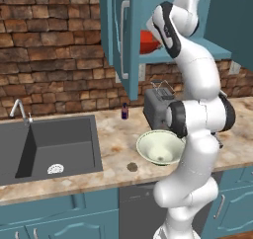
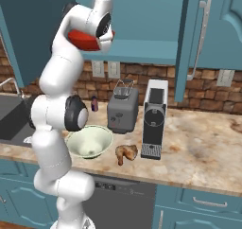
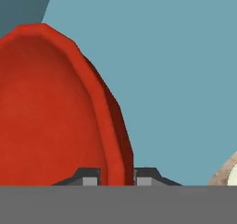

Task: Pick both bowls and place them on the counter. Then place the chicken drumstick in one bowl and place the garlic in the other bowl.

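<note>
Up in the cabinet, the gripper (image 3: 117, 177) pinches the red bowl (image 3: 55, 112) by its rim, apparently firmly; so narrow a hold could let it tilt or slip onto the counter (image 1: 113, 139).

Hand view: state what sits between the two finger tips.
In the hand view, the rim of the red bowl stands between the gripper's finger tips, one tip on each side of the wall.
</note>
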Tool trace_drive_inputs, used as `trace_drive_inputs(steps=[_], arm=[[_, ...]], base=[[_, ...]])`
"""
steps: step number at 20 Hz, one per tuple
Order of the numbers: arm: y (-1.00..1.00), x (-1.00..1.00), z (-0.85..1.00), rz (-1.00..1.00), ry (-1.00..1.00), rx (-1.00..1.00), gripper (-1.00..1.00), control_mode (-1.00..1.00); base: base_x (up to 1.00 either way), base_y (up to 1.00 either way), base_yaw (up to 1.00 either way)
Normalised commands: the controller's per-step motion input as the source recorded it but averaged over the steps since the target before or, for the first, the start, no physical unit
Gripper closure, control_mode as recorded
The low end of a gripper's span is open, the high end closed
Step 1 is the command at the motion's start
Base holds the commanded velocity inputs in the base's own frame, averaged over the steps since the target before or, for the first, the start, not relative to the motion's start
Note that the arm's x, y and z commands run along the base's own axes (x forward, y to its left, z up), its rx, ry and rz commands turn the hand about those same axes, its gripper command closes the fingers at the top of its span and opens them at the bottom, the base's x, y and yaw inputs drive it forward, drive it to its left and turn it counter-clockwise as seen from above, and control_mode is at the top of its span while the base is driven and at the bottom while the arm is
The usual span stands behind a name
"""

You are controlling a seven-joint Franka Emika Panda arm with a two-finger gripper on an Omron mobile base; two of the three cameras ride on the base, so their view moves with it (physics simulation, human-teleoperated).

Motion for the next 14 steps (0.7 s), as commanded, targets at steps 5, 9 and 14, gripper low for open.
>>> trace_drive_inputs(steps=[5,9,14], arm=[[-0.33,-0.96,-0.03,-0.02,-0.1,0.04,1.0,-1.0],[-0.24,-1.0,-0.02,-0.06,-0.08,0.03,1.0,-1.0],[-0.11,-1.0,-0.03,-0.09,-0.06,0.0,1.0,-1.0]], base=[[0.0,0.0,0.0],[0.0,0.0,0.0],[0.0,0.0,0.0]])
